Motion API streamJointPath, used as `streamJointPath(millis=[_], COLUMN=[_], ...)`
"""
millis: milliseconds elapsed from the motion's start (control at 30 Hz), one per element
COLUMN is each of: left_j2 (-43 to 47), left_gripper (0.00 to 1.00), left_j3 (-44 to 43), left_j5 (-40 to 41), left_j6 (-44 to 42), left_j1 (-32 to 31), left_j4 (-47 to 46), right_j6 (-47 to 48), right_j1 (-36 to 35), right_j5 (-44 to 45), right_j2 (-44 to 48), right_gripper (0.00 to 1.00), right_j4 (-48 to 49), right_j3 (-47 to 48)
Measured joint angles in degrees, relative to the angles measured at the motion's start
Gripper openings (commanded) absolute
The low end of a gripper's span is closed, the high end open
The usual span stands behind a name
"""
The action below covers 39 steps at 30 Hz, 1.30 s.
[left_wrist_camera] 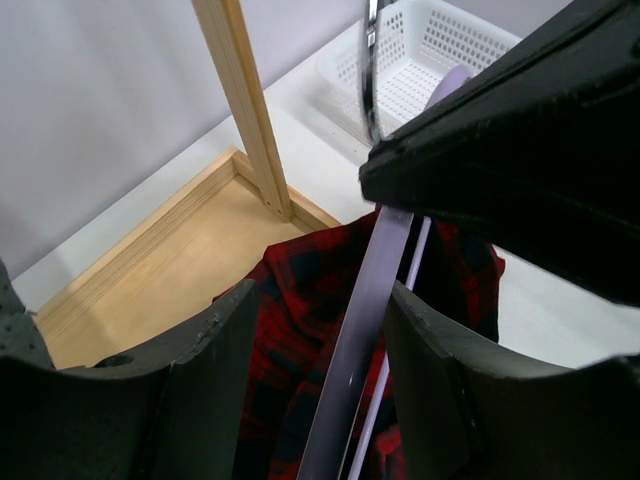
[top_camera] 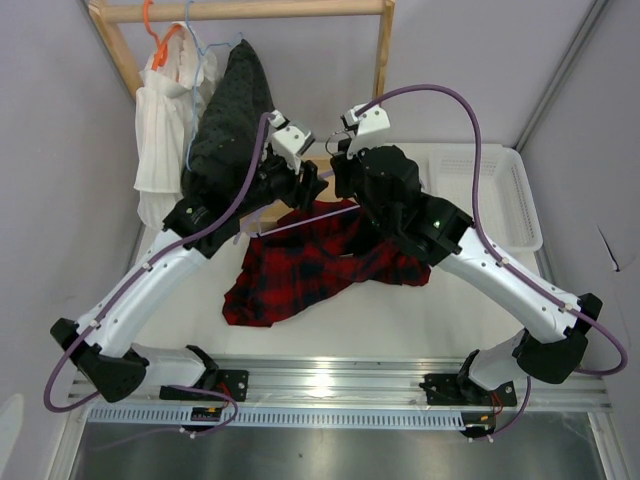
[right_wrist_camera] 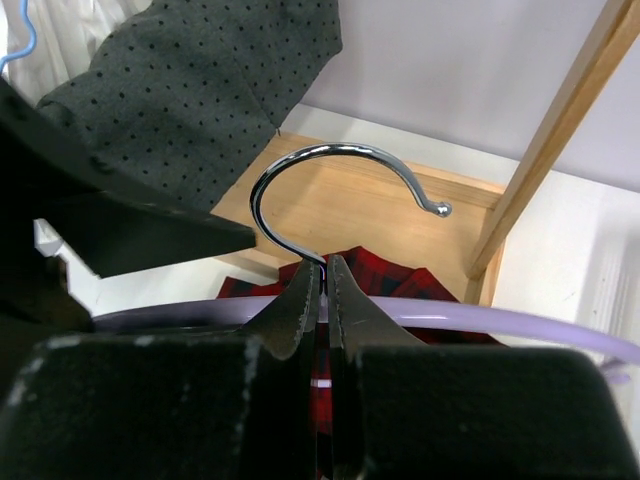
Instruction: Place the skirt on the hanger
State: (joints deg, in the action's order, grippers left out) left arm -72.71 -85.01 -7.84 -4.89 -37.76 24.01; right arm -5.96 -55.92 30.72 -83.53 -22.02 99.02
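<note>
Three garments in all: one red-and-black checked skirt [top_camera: 310, 265], one dark grey dotted garment [top_camera: 228, 115] and one white pleated garment [top_camera: 160, 120]. Three hangers too – one lilac hanger [top_camera: 300, 222], one orange hanger [top_camera: 150, 20] and one pale blue hanger [top_camera: 193, 30]. One wooden rack [top_camera: 250, 10] stands along the far edge of the single surface [top_camera: 400, 320], and one white basket [top_camera: 527, 200] sits at its far right corner. Two arms, each with one pincer – the left pincer [left_wrist_camera: 320, 330] and the right pincer [right_wrist_camera: 325, 275].

a robot lab cell: plain walls [top_camera: 60, 150] box in the white worktop [top_camera: 400, 320], a metal mounting rail [top_camera: 330, 378] along the near edge.
</note>
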Motion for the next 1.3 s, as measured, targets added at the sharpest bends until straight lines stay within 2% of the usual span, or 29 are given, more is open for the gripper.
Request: streamJointPath(millis=[200,300,333,400,433,933,967,1000,1033,1067,1267,1300], left_j2=[-1.62,-1.62,-1.62,-1.62,-1.62,1.64,1.92,2.12,2.23,2.34,3.17,3.17], left_gripper=[0.50,0.35,0.24,0.12,0.01,0.00,0.00,0.00,0.00,0.00,0.00,0.00], left_j3=[-1.68,-1.68,-1.68,-1.68,-1.68,-0.04,-0.04,-0.04,-0.04,-0.04,-0.83,-1.05], left_j5=[-2.80,-4.15,-4.61,-6.47,-6.54,-7.67,-8.04,-8.57,-9.18,-9.77,-12.24,-12.57], left_j6=[-2.14,-2.60,-2.69,-2.78,-3.08,-3.58,-3.56,-3.52,-3.23,-3.04,-2.49,-2.43], left_j1=[0.00,0.00,0.00,-0.28,-0.57,-0.07,0.15,0.50,0.87,1.36,4.44,4.74], left_j4=[-0.37,-0.66,-0.70,-0.74,-0.72,-1.64,-1.60,-1.55,-1.51,-1.44,-0.33,-0.26], right_j6=[0.00,0.00,0.02,0.09,0.22,0.50,0.48,0.46,0.07,-0.22,-0.87,-0.98], right_j1=[-0.17,-0.17,-0.17,-0.15,-0.15,-1.16,-1.33,-1.49,-1.64,-1.64,-1.05,-1.03], right_j5=[-0.15,-0.17,-0.15,-0.20,-0.13,-0.63,-0.66,-0.63,-0.35,0.24,5.01,5.64], right_j2=[-0.02,-0.02,-0.02,-0.02,-0.04,-0.04,-0.04,-0.04,-0.04,-0.04,0.11,0.22], right_gripper=[0.00,0.00,0.00,0.00,0.00,0.00,0.06,0.28,0.41,0.58,0.95,0.96], right_j4=[-0.09,0.04,0.04,0.13,0.09,1.11,1.38,1.55,1.79,1.81,2.38,2.43], right_j3=[0.00,0.02,0.02,0.09,0.11,0.98,1.05,1.09,1.09,1.11,1.16,1.16])
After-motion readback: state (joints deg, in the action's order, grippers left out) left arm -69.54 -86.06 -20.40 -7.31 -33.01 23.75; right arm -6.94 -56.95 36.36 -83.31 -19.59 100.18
